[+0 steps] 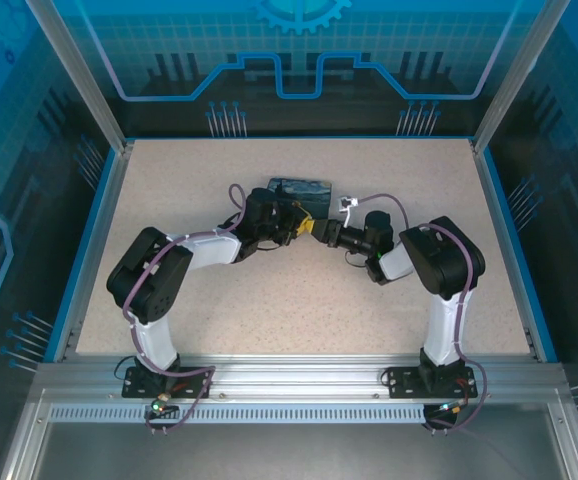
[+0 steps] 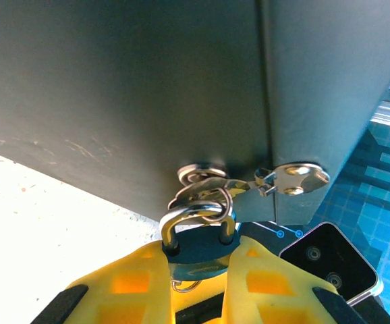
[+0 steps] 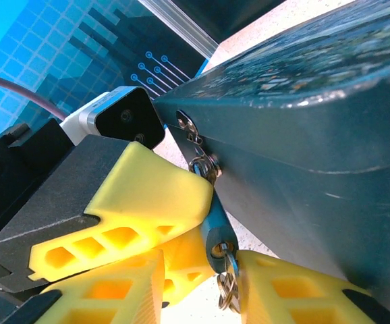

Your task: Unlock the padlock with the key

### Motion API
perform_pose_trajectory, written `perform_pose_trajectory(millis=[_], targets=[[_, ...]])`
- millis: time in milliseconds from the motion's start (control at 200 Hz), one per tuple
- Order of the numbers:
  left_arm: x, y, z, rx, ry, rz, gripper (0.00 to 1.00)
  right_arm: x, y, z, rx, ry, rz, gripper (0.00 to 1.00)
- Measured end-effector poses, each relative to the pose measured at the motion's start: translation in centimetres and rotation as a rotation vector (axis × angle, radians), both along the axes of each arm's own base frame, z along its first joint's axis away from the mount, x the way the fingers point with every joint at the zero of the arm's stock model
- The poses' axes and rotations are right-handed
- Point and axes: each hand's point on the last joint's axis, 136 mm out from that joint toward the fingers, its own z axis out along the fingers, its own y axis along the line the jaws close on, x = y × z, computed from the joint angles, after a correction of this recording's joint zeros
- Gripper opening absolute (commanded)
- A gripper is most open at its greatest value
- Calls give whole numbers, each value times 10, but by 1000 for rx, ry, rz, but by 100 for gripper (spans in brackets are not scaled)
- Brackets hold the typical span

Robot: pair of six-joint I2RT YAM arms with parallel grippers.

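Padlock point(image 2: 195, 246) hangs by its shackle from the hasp point(image 2: 293, 179) on the side of the tin box point(image 3: 316, 135), which stands toward the far side of the table point(image 1: 269, 310). The left gripper point(image 2: 198, 256) is clamped on its body. The right gripper point(image 3: 212, 287) sits just under the lock with the key point(image 3: 225, 270) and its ring between the fingers. The jaws look part closed, but I cannot tell whether they actually pinch the key. The likely trouble is that such a thin key may slip or skew in those broad yellow pads when turned. It could then bind in the keyhole, or the twist could drag the lock against the hasp and shift the box. The lock itself is tiny, with a bluish, rounded body, a slim silvery shackle and the keyhole in its underside.
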Motion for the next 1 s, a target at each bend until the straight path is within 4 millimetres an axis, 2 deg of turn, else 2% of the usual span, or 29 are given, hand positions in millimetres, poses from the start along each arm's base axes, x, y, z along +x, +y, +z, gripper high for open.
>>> perform_pose_trajectory(millis=[245,320,420,575,660,745,910,1000], targets=[[1,0,2,-3,-7,2,0,5,-2,-2,11,19,-8,15],[1,0,2,-3,-7,3,4,5,-2,-2,10,18,-9,10],[2,1,2,-3,-8,3,13,5,-2,-2,10,19,-10,10],[1,1,1,-2,-8,3,17,6,-3,-2,12,24,-13,10],[1,1,0,4,-11,0,30,5,-2,-3,16,35,-13,9],[-1,2,-2,9,-7,-1,35,3,-1,-6,22,64,-6,9],[-22,6,-9,46,8,-50,46,6,-3,-13,40,148,-39,9],[-32,12,-5,71,-2,-65,49,6,-4,-16,60,202,-56,10]])
